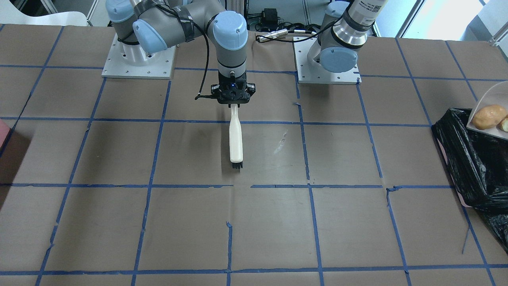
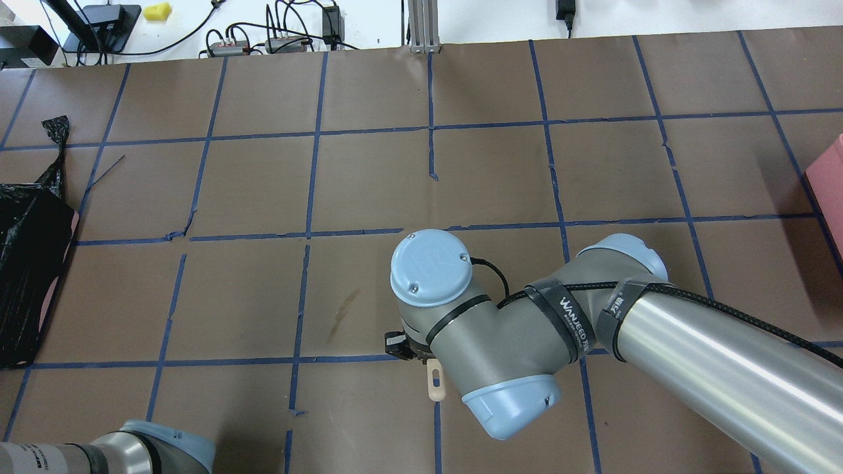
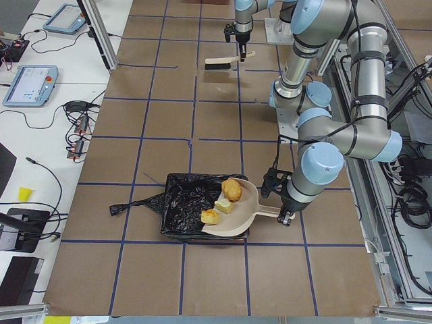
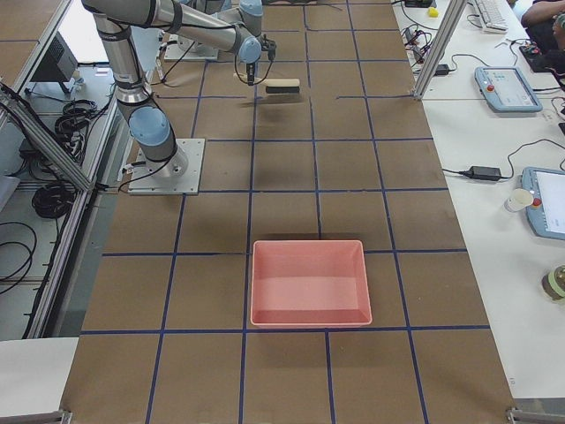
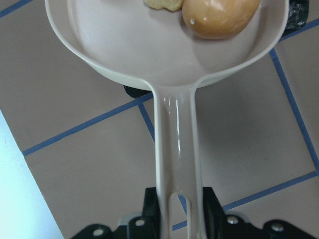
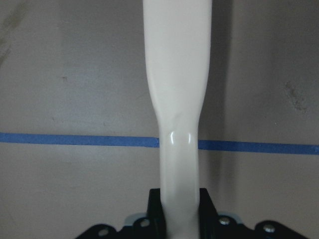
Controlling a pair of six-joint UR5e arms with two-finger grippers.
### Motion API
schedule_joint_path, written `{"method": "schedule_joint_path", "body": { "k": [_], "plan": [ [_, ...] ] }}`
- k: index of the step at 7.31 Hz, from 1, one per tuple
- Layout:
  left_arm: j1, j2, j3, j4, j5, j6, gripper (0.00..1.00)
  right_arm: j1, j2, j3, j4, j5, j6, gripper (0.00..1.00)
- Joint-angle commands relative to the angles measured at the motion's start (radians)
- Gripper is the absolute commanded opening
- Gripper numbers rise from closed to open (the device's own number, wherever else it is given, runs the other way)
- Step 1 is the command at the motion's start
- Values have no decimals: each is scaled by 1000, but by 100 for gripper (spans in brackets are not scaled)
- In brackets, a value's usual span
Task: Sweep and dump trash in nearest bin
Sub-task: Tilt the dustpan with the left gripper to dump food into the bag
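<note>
Dustpan (image 3: pixel 246 202): one, pale grey glossy plastic, with a rounded shallow scoop and a long slotted handle. The left gripper (image 5: pixel 178 204) has its jaws clamped tight on the handle end.

Trash: three scraps, all lying in the scoop.
- Tan-brown oval (image 3: pixel 231 189), smooth-skinned and potato-like, against the scoop wall.
- Pale yellow-green chunk (image 3: pixel 224 204), blocky, just beside the oval.
- Golden-brown lump (image 3: pixel 210 216), crusty, nearest the scoop's front lip.

Bin (image 3: pixel 182 202): one, lined with crinkled glossy black bag, standing at the worktop (image 1: pixel 119 159) end on the robot's left. The scoop sits over the bin's robot-side edge; whether it touches the liner or hangs just clear cannot be settled from the side view.

Brush (image 1: pixel 235 139): one, with a cream smooth waisted handle and short black bristles. The right gripper (image 1: pixel 233 99) has its jaws closed on the narrow handle end, near mid-worktop and well apart from the bin.

Pink tray (image 4: pixel 309 283): one, rectangular, matte, at the opposite end. The worktop is covered in brown paper gridded with blue tape.
</note>
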Motion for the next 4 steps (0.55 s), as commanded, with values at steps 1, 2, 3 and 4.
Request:
{"method": "schedule_joint_path", "body": {
  "k": [1, 2, 3, 4],
  "plan": [
    [-10, -6, 1, 42, 18, 5, 0, 1, 1, 4, 2, 0, 0, 18],
    [-7, -6, 1, 41, 16, 5, 0, 1, 1, 7, 4, 0, 0, 19],
    [-7, -6, 4, 41, 22, 5, 0, 1, 1, 13, 4, 0, 0, 19],
    [-4, -5, 7, 44, 46, 0, 0, 1, 1, 29, 4, 2, 0, 19]
  ]
}}
